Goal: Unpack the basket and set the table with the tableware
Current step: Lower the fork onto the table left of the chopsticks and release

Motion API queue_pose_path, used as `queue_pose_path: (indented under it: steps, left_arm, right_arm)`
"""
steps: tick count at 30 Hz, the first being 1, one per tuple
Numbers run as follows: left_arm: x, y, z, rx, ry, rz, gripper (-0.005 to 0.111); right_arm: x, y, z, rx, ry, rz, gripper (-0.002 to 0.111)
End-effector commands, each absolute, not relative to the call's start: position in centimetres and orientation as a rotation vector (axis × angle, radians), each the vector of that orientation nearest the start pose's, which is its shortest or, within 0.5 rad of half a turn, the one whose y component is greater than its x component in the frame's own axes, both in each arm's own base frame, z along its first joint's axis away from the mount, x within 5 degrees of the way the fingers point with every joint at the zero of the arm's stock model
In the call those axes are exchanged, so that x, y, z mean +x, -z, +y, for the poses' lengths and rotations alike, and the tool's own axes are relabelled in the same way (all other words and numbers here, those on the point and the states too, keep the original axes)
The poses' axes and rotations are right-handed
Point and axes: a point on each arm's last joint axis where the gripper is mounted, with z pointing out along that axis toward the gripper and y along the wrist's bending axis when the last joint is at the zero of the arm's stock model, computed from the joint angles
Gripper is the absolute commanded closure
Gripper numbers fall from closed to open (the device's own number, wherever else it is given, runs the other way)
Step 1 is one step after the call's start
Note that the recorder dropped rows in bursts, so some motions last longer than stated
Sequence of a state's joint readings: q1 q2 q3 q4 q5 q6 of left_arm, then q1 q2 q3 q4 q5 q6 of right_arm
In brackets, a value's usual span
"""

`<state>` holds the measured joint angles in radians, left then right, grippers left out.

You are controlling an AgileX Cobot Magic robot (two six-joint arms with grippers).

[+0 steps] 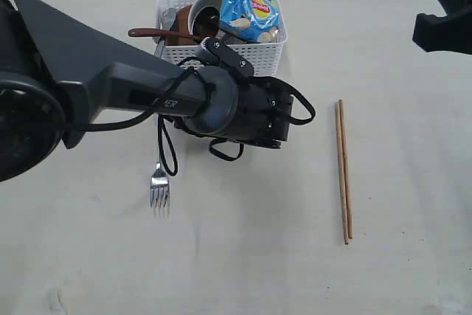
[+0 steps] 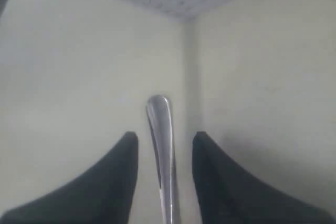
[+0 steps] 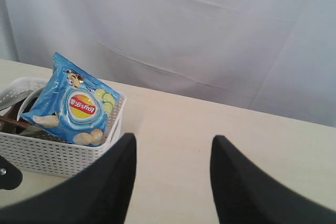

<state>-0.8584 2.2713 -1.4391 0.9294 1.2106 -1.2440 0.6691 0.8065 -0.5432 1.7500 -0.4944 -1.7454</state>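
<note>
Two grippers are in view, and neither has hold of anything. The left gripper (image 2: 165,136) sits low over the table (image 1: 251,271) with its jaws partly apart. A rounded steel handle (image 2: 160,129) lies flat on the surface between the black fingers (image 2: 113,182), with a narrow gap on each side. This handle belongs to a fork. Its rounded end points toward a corner of the basket (image 1: 221,53), which stands near it. In the exterior view the left arm (image 1: 110,86) reaches across the table in front of the basket and hides its own gripper. Pale lettering on the arm casing ends in "PER"; a black cable (image 1: 166,145) covers the rest. The fork (image 1: 160,186) lies on the table below the arm; only its tines and neck show. A pair of chopsticks (image 1: 344,175) lies side by side on the table to the right, well apart from the basket. A wooden spoon (image 1: 155,33) rests in the basket, with its handle projecting over the left wall. A blue snack bag (image 1: 251,1) with a red-and-yellow "Lay's" logo leans upright in the basket's right end. The right gripper (image 3: 170,182) hangs well clear of the table at the right, with its jaws partly apart and empty.
</note>
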Motion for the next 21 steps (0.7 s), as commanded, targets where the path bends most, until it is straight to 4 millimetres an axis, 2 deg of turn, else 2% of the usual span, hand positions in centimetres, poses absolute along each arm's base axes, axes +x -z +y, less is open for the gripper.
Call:
queue_pose_path:
  steps: [1,4,6,9,11,16,21]
  left_arm:
    - [31.0,-12.2,-26.9,0.198,-0.871,2.457,0.073]
    - [30.3,-13.8,-27.7,0.261,-0.838,2.426,0.073]
    - [29.7,-15.0,-28.3,0.332,-0.824,2.412,0.078]
    - [28.8,-17.1,-29.0,0.414,-0.79,2.384,0.102]
    - [28.5,-18.7,-29.1,0.461,-0.765,2.361,0.107]
    - [29.3,-22.4,-28.7,0.589,-0.452,2.369,0.107]
    - [29.9,-27.6,-27.1,0.674,-0.04,2.326,0.107]
  right_arm:
    - [15.1,-30.4,6.6,-0.254,-0.05,1.803,0.064]
    - [15.1,-30.4,6.7,-0.263,-0.051,1.803,0.064]
    - [15.1,-30.4,6.7,-0.274,-0.055,1.801,0.064]
    - [15.0,-30.4,6.8,-0.28,-0.063,1.799,0.064]
    - [15.1,-30.3,6.8,-0.283,-0.06,1.801,0.064]
    - [15.1,-30.3,6.8,-0.283,-0.06,1.801,0.064]
    - [15.1,-30.3,6.8,-0.285,-0.059,1.801,0.064]
